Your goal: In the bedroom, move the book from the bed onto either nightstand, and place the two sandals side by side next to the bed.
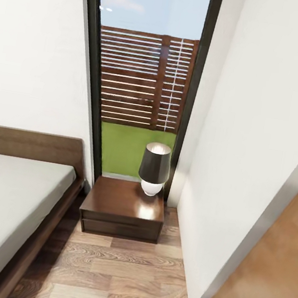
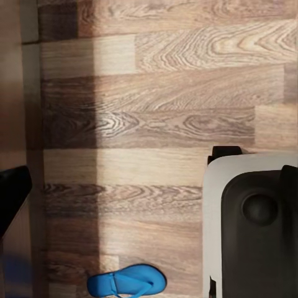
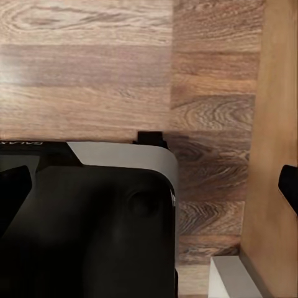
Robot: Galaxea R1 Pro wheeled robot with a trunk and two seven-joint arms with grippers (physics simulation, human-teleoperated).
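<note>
blue sandal point(image 2: 126, 281) flat on plank floor point(image 2: 155, 93); lamp point(image 1: 154, 168) on nightstand point(image 1: 123, 207); tool state unclear.

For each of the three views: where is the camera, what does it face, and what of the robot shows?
Head view: from the head, facing the nightstand, lamp, window and bed.
Left wrist view: looks down at the plank floor, a blue sandal and the robot's base.
Right wrist view: looks down at floor and the base.
Both wrist views share base and floor.
</note>
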